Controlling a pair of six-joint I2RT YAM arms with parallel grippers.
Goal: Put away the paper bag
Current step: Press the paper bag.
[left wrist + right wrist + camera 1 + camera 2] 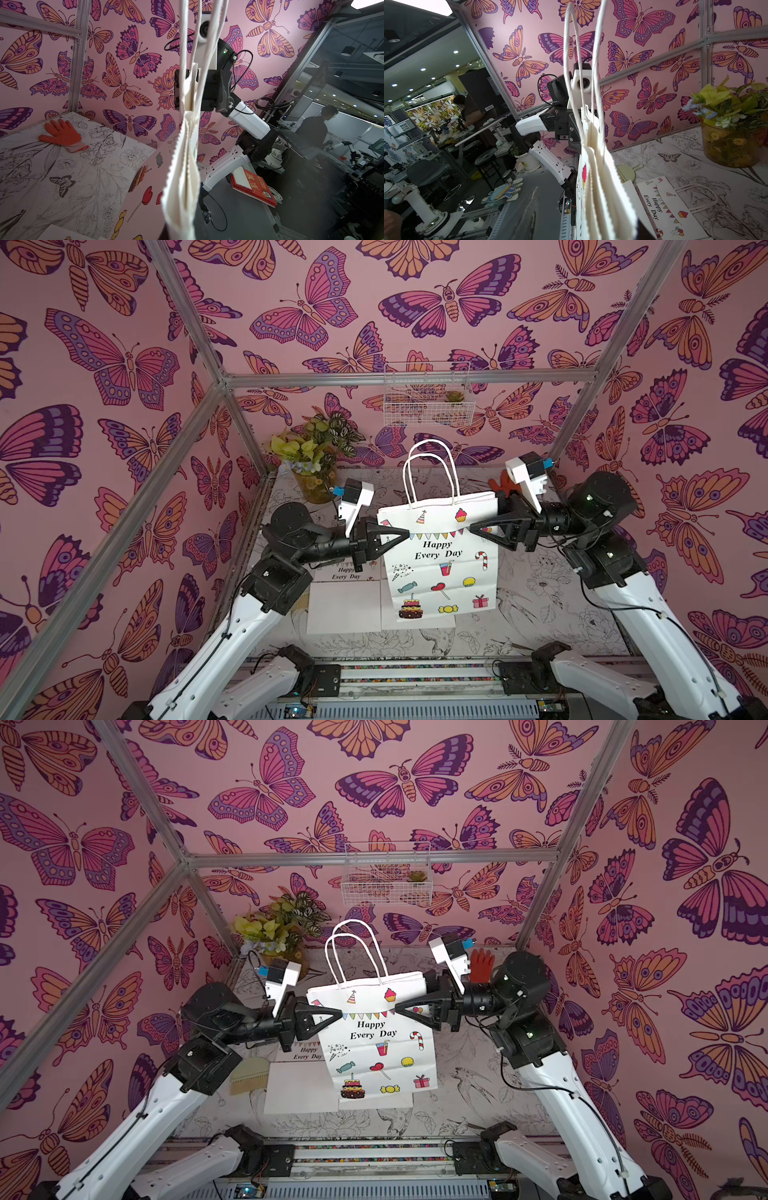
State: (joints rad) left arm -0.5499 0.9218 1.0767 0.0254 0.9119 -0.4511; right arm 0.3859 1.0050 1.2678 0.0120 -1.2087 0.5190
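- At the front of the printed table (540, 614), a second bag (345, 605) of white paper lies flat, partly hidden by the raised one; a pale brush (249, 1075) lies beside it.
- Above it, the paper bag (440, 560) is held upright, folded thin, with its cord handles up.
- The left gripper (405, 533) is closed on its left edge. The right gripper (473, 527) is at the right edge; I cannot tell if it pinches.
- Behind are an orange glove (481, 965), a plant pot (316, 485) and a wire basket (426, 406) on the wall.

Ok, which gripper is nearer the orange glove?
Right. The right gripper sits at the paper bag edge nearest the orange glove; the left gripper pinches the opposite edge, farther off.
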